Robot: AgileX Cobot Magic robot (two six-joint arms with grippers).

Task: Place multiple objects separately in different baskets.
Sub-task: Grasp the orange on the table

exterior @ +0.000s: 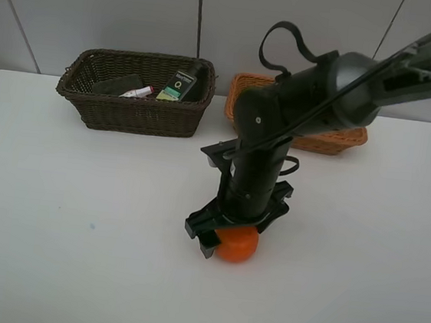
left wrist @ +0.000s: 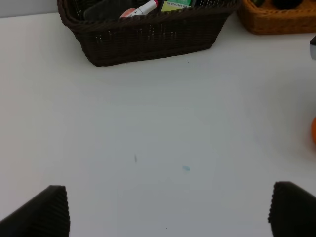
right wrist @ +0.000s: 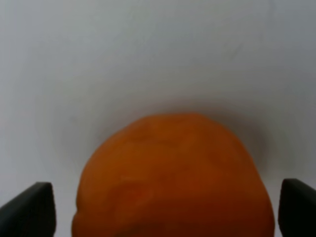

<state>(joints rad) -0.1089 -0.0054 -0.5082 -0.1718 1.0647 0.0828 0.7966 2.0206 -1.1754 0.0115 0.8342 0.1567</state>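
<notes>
Dark basket [exterior: 133,103] woven wicker, rough; orange [right wrist: 173,177] matt (faintly dimpled); table [exterior: 56,214] smooth white.

A plain white surface [exterior: 52,252] fills most of the exterior high view, matte and evenly lit, with soft shadows rather than hard ones. Its far edge runs straight across the upper part of the view, and its far left corner is rounded. A small bluish speck [left wrist: 185,168] and a tiny dark fleck [left wrist: 135,158] mark the surface toward its near left part; otherwise it looks clean. Behind the far edge stands a pale grey wall [exterior: 100,10] of flat panels, divided by thin dark seams [exterior: 199,13], one upright near the middle and others slanting at the left and right. The light is diffuse and cool.
</notes>
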